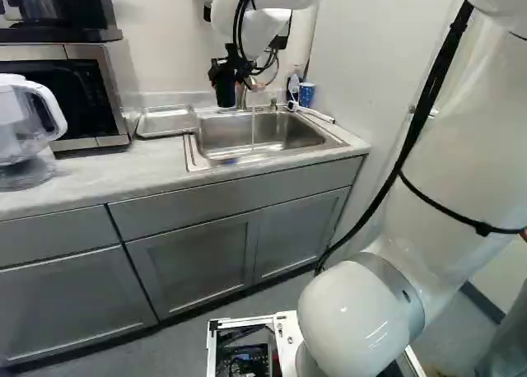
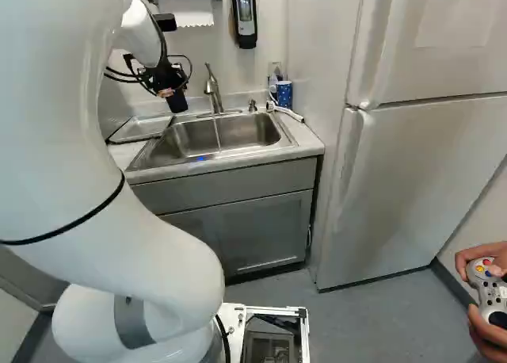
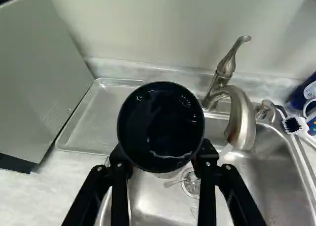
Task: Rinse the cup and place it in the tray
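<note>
The black two-fingered gripper (image 3: 163, 159) had its jaws closed on opposite sides of a dark, glossy, round cup (image 3: 160, 125), mouth upward. The cup hung over the back corner of the stainless-steel sink (image 3: 269, 162) nearest the shallow metal tray (image 3: 91, 127). It looked stiff-walled and probably fairly light; whether water inside added weight could not be told. Its smooth wall was likely slippery when wet, best taken squarely from both sides below the rim. Beyond it, a thin water stream (image 1: 253, 128) fell from the brushed-metal faucet (image 3: 240, 117), apart from the cup.
</note>
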{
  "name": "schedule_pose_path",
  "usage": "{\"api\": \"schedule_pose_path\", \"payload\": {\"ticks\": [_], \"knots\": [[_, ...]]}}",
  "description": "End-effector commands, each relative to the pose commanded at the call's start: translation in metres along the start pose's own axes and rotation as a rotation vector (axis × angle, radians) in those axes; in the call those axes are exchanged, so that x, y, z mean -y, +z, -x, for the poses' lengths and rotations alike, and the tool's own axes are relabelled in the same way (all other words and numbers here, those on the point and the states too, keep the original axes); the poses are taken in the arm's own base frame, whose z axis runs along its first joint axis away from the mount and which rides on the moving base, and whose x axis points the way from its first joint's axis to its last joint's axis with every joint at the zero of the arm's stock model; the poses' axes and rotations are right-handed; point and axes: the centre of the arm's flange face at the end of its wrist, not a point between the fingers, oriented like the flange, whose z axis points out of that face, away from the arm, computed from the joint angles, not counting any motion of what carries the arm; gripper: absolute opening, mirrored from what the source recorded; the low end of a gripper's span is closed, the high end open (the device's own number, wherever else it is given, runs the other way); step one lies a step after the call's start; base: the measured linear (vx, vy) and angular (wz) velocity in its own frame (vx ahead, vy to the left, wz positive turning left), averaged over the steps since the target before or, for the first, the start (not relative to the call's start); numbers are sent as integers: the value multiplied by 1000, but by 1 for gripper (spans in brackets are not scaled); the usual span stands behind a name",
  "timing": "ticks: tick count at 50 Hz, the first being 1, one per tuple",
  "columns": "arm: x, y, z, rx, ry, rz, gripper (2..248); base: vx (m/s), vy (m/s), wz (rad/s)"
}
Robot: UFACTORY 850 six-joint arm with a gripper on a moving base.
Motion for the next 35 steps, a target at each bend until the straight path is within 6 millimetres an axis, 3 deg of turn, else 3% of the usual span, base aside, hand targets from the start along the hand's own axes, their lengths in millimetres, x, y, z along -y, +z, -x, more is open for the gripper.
{"api": "schedule_pose_path", "payload": {"ticks": [16, 35], "knots": [[1, -14, -13, -37, 32, -6, 124, 0, 0, 0], [1, -14, -13, -37, 32, -6, 124, 0, 0, 0]]}}
